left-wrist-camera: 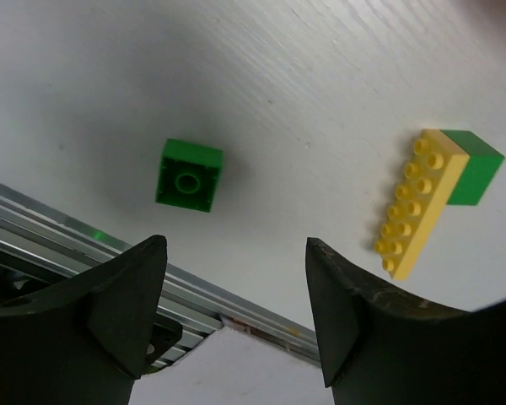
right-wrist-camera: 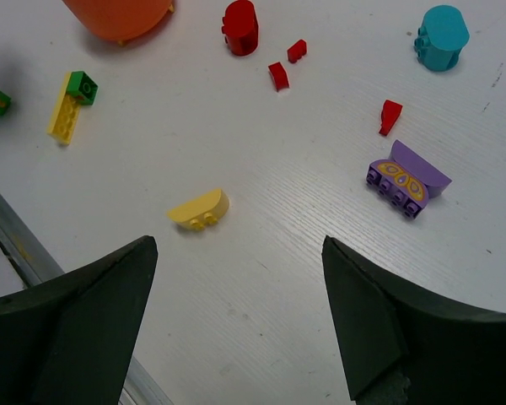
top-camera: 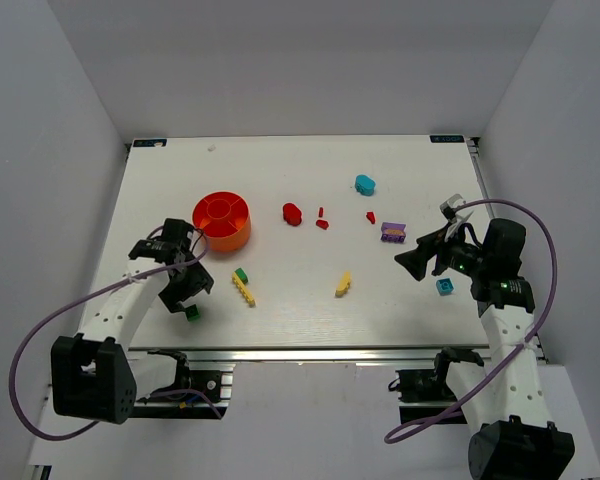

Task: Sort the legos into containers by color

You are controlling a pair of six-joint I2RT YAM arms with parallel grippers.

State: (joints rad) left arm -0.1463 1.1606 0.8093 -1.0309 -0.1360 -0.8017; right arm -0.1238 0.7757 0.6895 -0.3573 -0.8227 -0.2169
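The orange-red bowl [top-camera: 221, 220] stands at mid-left and looks empty. Legos lie scattered on the table: a red one [top-camera: 292, 213], three small red bits [top-camera: 322, 224], a cyan one [top-camera: 365, 184], a purple one [top-camera: 393, 232], a yellow half-round [top-camera: 343, 285], a long yellow brick [top-camera: 244, 291] touching a green brick [top-camera: 241, 274], a small green brick [top-camera: 192, 313] and a small blue-cyan brick [top-camera: 445, 286]. My left gripper [left-wrist-camera: 234, 246] is open and empty, hovering near the small green brick [left-wrist-camera: 189, 175]. My right gripper [right-wrist-camera: 239, 245] is open and empty, high above the table near the purple brick.
The table's front metal rail [left-wrist-camera: 84, 228] runs just below the small green brick. White walls close in the left, right and back sides. The right arm [top-camera: 490, 262] hangs over the table's right edge, next to the blue-cyan brick.
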